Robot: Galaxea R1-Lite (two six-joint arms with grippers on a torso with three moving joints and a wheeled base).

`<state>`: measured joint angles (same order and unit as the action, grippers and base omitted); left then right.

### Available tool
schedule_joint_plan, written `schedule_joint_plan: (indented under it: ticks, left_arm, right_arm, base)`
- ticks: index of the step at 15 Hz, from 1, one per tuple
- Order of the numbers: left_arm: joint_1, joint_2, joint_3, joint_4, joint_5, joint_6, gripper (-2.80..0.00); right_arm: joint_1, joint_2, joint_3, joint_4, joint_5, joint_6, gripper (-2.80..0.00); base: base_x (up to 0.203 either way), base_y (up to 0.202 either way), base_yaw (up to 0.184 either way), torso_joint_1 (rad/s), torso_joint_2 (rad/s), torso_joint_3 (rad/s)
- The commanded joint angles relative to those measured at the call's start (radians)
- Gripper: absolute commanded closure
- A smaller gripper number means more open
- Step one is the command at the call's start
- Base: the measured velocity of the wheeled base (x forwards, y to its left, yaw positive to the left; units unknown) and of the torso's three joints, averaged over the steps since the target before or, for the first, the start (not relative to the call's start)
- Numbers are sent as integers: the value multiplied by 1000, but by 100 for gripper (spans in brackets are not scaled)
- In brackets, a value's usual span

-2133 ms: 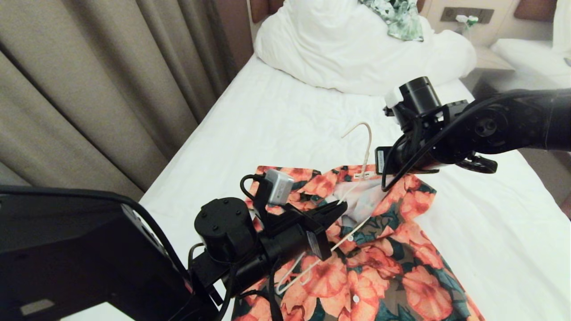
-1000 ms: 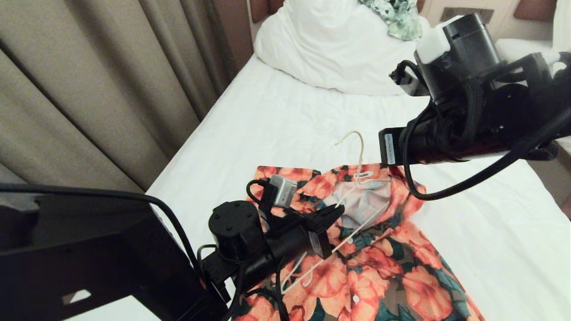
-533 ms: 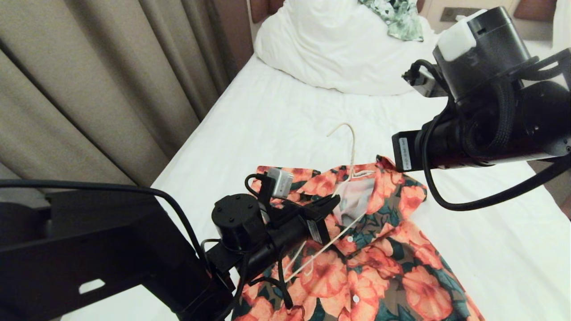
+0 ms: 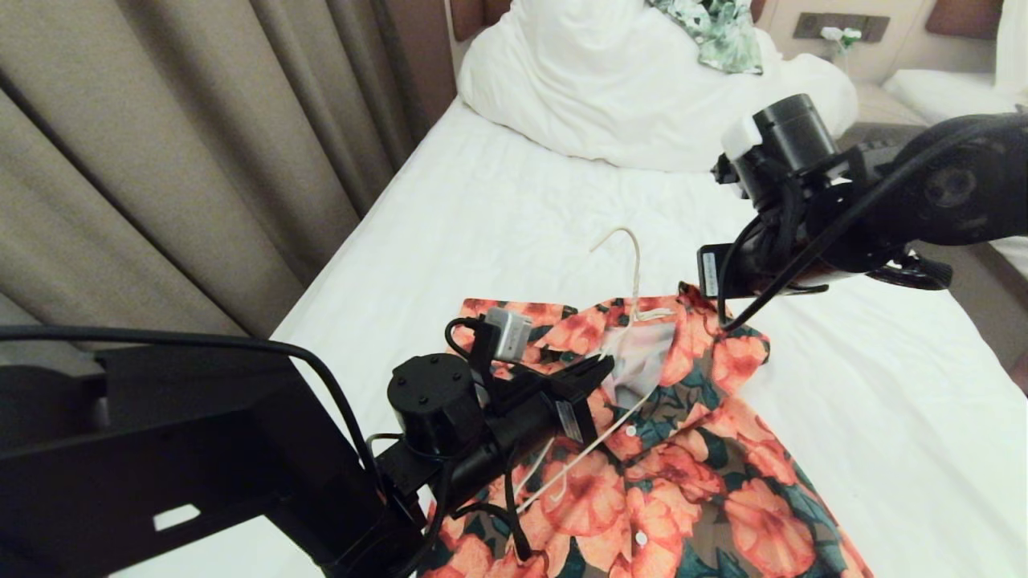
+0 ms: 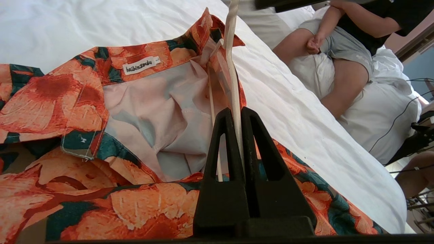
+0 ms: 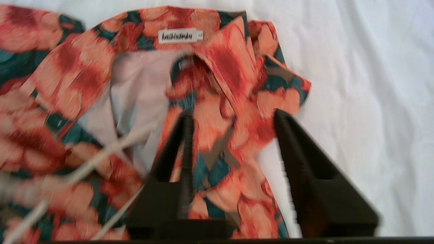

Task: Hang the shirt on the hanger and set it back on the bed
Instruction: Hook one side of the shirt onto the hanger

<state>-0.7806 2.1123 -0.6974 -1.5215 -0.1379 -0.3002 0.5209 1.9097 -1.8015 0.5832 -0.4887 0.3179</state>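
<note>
Left gripper clamped on the wire of the cream-white hanger, holding it tilted with one shoulder inside the open collar of the floral shirt, which lies flat on the bed. Right gripper, jaws apart and holding nothing, hovers over the shirt's right collar and shoulder. Risk: the thin wire could twist or slip in the narrow pinch. If the right jaws close on too little cloth, the shoulder may fail to draw over the hanger's free end.
</note>
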Motion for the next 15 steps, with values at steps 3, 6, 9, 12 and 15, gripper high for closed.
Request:
schedule_joint_plan:
  ticks: [3,6,9,12,15]
  left_arm:
    - [0,-6,-1,-9,0,0,0]
    - [0,-14,1,-9,0,0,0]
    - [0,-14,1,-9,0,0,0]
    - [0,-15,1,-9,0,0,0]
    - [1,-15,1,-9,0,0,0]
  right_arm:
    - [-4,182,-136,13,-36,3,-280]
    - [4,221,-167,-39,-42,6,-280]
    - [7,238,-163,-48,-44,6,-280]
    - [2,259,-163,-52,-48,7,-280]
    - [-6,261,-163,-49,-50,6,-280]
  base:
    - [0,0,0,0,0,0]
    - [0,0,0,0,0,0]
    - [0,0,0,0,0,0]
    - [0,0,0,0,0,0]
    - [0,0,0,0,0,0]
